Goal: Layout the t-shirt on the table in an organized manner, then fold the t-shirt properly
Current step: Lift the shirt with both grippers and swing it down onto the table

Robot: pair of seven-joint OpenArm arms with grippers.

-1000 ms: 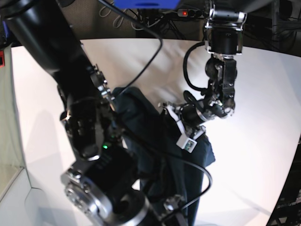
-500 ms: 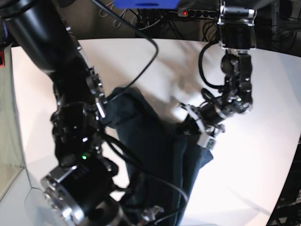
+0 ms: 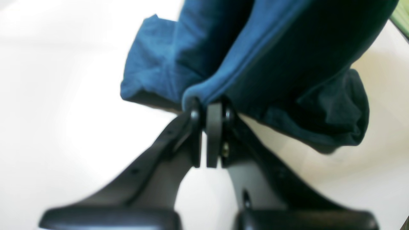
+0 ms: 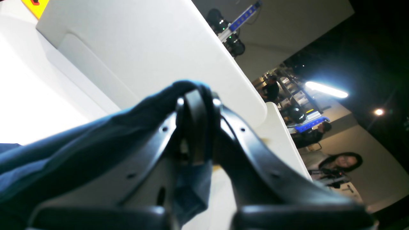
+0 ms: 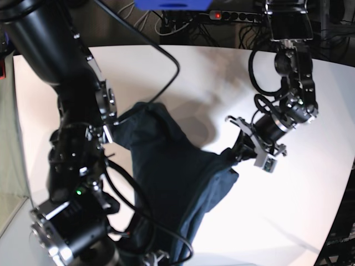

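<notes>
Both arms grip the shirt (image 5: 166, 172) mid-spread: left gripper (image 3: 209, 107) clamped on a hemmed edge, right gripper (image 4: 196, 105) pinched on another fold of the cloth, jaws together w/ fabric draped over the tips. In the base view the shirt hangs stretched between them above the table (image 5: 299, 210), lower part bunched and trailing toward the near edge; whether it touches the top there can't be told.

Progress, as judged: early. Layout not done — cloth is twisted, sleeves and neck not sorted out, no fold begun. Left to do: pull flat, set down, square up, then fold.

Room: wide bare white top to the left arm's side and beyond the shirt. Tighter on the right arm's side, where the arm's bulk and cables crowd the near table edge.
</notes>
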